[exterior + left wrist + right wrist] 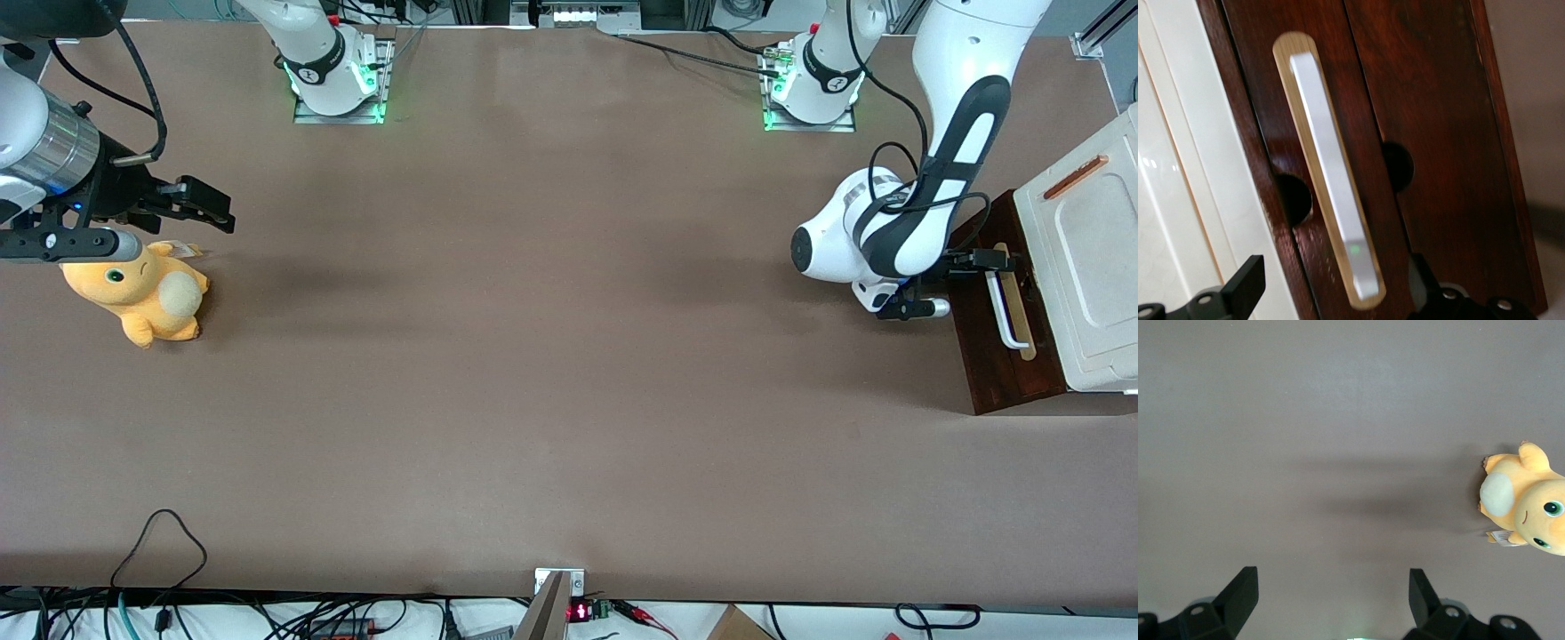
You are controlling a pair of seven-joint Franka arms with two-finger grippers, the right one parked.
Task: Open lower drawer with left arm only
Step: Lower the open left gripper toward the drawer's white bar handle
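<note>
The lower drawer [1003, 347] sits at the working arm's end of the tabletop [533, 356], its dark reddish-brown front facing the parked arm's end, directly under the cream-white panel [1086, 258] with a slim orange-brown handle [1075, 177]. The drawer front appears flush with its frame, not pulled out. Its white loop bar handle [1005, 313] lies on a pale wood strip [1016, 302]; in the front view the bar's long axis runs roughly 12 to 6 o'clock.

The left arm [925, 196] reaches down to the drawer front. Its gripper [1331, 287] is positioned at the handle bar [1335, 180], fingers [1245, 283] spread wide, one on each side of the bar, not closed on it.

A yellow plush toy [142, 293] lies toward the parked arm's end.
</note>
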